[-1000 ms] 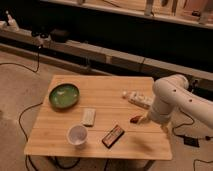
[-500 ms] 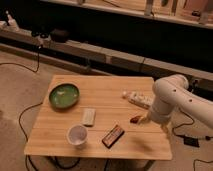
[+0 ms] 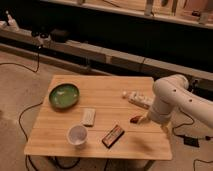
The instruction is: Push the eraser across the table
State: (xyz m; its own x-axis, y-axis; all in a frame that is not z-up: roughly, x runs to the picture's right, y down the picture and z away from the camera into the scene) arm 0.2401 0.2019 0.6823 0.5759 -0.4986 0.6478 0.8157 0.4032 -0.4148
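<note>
Room: dim warm light, speckled concrete floor (image 3: 20,80) with black cables (image 3: 23,116) looping on the left and a small black box (image 3: 191,140) on a lead at right. Behind: long pale ledge (image 3: 105,54) running left to right, dark gear (image 3: 55,35) sitting on its left end, dark wall panel (image 3: 125,32) above it, wooden shelf (image 3: 165,15) at top. Claw (image 3: 142,120) hovers well above the right part of the surface (image 3: 100,95).
</note>
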